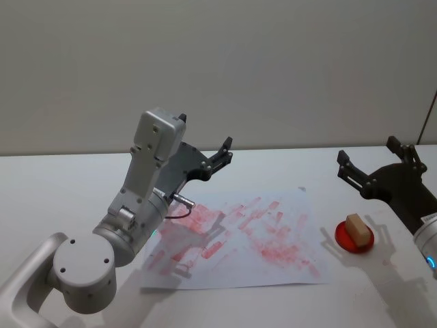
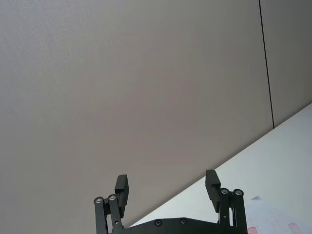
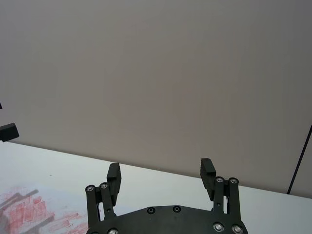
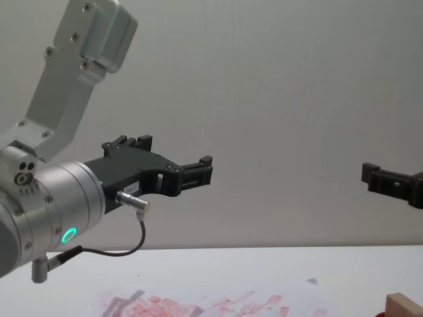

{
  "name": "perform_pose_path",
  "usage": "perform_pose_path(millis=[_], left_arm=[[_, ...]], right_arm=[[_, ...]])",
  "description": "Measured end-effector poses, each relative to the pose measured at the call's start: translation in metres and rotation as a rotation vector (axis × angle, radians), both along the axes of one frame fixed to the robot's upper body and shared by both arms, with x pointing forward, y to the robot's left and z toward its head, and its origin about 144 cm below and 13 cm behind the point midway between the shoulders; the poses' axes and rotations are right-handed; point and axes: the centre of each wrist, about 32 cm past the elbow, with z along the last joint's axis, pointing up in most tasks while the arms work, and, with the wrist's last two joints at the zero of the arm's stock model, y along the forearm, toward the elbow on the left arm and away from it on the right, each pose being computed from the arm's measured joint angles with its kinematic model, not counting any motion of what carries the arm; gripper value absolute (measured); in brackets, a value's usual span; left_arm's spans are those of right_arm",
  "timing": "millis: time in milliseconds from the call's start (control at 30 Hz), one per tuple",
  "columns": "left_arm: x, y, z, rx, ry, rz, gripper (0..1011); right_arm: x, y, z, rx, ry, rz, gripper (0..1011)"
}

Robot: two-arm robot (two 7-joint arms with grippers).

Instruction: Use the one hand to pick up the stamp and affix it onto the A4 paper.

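The right claw point(image 1: 367, 156) hangs in the air over the right side of the table point(image 1: 61, 178), its two black fingers point(image 3: 208, 169) spread wide with nothing between them. The stamp point(image 1: 356, 227) lies below it and a little nearer, not touching it. The stamp is a pale wooden block resting in a small red dish point(image 1: 343, 240), the only thing in that dish. The dish stands just right of the paper point(image 1: 273, 270), close to its near right corner. The paper lies flat at the middle of the table, covered in smeared red-pink prints, none of them readable.

The left claw point(image 1: 222, 152) is raised above the far left part of the paper, also spread and holding nothing. A small white label point(image 4: 132, 188) on its black body is too small to read.
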Motion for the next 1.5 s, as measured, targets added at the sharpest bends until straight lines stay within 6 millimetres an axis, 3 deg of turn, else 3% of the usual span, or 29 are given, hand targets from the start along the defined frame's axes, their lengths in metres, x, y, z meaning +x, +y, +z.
perform_pose_path(millis=[1500], left_arm=[[0.0,0.0,0.0,0.0,0.0,0.0,1001]], right_arm=[[0.0,0.0,0.0,0.0,0.0,0.0,1001]])
